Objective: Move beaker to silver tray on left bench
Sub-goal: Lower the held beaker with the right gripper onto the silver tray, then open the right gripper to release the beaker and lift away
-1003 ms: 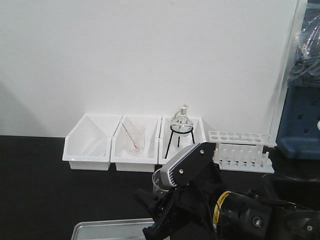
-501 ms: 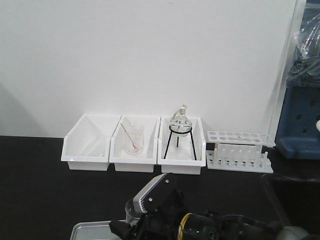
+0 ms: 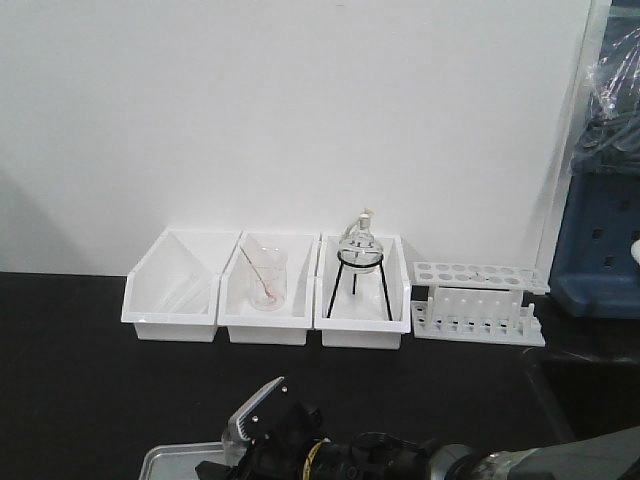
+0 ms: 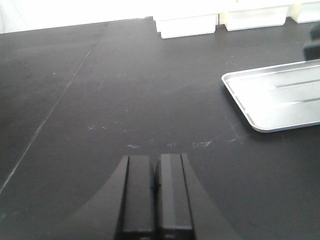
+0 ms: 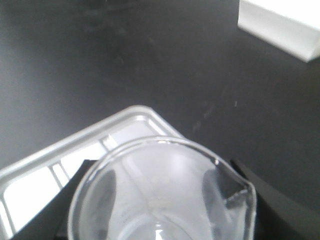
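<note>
The beaker (image 5: 162, 200) sits between the two black fingers (image 5: 72, 200) of the right gripper (image 5: 161, 192), which press against its clear wall at 9 and 3 o'clock, so this hand is closed on the glass. Its round rim and pouring lip fill the lower half of the right wrist view. Beneath it lies the silver tray (image 5: 55, 172), whose rounded corner shows at 12 o'clock of the rim, with the rest running off toward 8 o'clock. Whether the beaker's base touches the tray cannot be told. The bench (image 5: 125, 60) spreads matte black around them, with a white bin (image 5: 280, 25) at 2 o'clock. In the front view the right gripper (image 3: 270, 440) hangs low at 6 o'clock, just beside the tray's corner (image 3: 175, 462). Behind it stand the row of white bins, one holding a beaker with a stirring rod (image 3: 266, 280), another a flask on a black tripod (image 3: 360, 250), and a white test tube rack (image 3: 480, 300) at 3 o'clock. The left gripper (image 4: 155, 200) has its fingers pressed together with nothing held, over bare worktop, the tray (image 4: 280, 95) well apart at 2 o'clock.
</note>
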`<state>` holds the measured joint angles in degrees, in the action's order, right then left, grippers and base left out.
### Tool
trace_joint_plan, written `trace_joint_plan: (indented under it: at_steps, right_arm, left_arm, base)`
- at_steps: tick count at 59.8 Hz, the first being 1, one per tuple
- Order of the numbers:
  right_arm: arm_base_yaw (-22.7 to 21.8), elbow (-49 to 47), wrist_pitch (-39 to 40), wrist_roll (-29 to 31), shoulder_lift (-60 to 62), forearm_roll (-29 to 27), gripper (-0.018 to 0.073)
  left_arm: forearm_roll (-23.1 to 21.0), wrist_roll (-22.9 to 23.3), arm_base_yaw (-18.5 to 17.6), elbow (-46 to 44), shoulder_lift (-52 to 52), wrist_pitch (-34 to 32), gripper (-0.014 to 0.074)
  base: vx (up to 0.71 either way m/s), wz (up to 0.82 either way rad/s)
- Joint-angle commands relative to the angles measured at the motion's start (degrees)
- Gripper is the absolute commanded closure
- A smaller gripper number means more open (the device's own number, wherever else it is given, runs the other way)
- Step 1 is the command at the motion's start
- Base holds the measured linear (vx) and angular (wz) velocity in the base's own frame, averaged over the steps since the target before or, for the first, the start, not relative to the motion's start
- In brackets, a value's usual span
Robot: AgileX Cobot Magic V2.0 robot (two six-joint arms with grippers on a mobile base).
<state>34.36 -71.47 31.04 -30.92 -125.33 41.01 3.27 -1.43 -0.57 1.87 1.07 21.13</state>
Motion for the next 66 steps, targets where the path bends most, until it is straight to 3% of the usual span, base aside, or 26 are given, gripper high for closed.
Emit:
trace_joint_plan:
  at_steps: [1,23,35,66]
  right_arm:
    - [-0.08,-1.92,4.28,0.65,2.3,-1.01,0.0568]
    - [-0.08,-1.92,4.29,0.65,-0.95,-1.01,0.0556]
    - [-0.08,-1.92,3.42,0.65,-1.05,-1.06,0.0489]
    - [-0.08,-1.92,6.93,0.65,-0.99,-1.07,-0.0038]
  left_arm:
    - [-0.15,0.1,-0.31,1.15,0.47,-4.54,0.0595]
    - [-0.15,0.1,-0.31,1.15,0.47,-4.54,0.0595]
    - [-0.15,0.1,-0.31,1.15,0.47,-4.54,0.0595]
    - [-0.15,0.1,-0.31,1.15,0.47,-4.54,0.0595]
  base:
    - [0.0,-0.01]
    - [0.0,0.0]
    - [0.0,0.0]
    - [0.0,0.0]
